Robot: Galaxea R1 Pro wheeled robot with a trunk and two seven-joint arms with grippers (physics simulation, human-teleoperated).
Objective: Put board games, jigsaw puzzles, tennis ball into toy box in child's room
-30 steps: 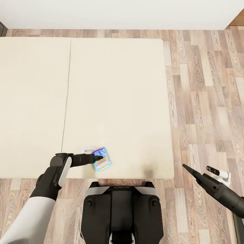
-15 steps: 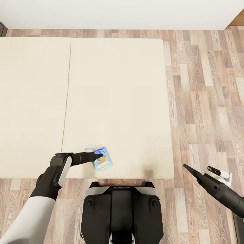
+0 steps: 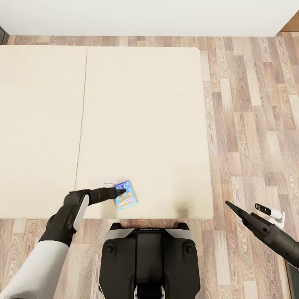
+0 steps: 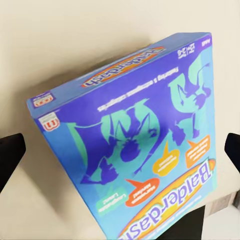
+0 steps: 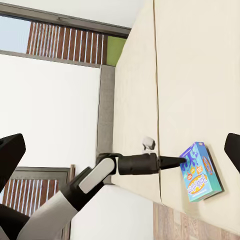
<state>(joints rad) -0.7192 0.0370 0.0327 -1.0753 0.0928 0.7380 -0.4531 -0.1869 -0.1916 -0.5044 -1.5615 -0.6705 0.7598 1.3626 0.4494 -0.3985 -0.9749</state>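
One board game (image 3: 126, 195), a blue box with cartoon print, lies on the beige bed (image 3: 141, 116) near its front edge. My left gripper (image 3: 121, 192) reaches over it from the left. In the left wrist view the board game (image 4: 130, 100) lies close up, and the left gripper (image 4: 120, 150) is open, with a black finger at each side of the box. My right gripper (image 3: 229, 205) hangs open over the floor, right of the bed. The right wrist view looks across at the board game (image 5: 200, 172) and the left arm (image 5: 125, 165).
Wood plank floor (image 3: 249, 124) runs along the bed's right side and front. A white wall (image 3: 149, 16) stands behind the bed. My base (image 3: 149, 257) is parked against the bed's front edge. A seam (image 3: 81, 124) divides the mattress.
My left elbow has dropped slightly while the gripper stays at the board game. The box stayed in place. The right arm drifted slightly lower.
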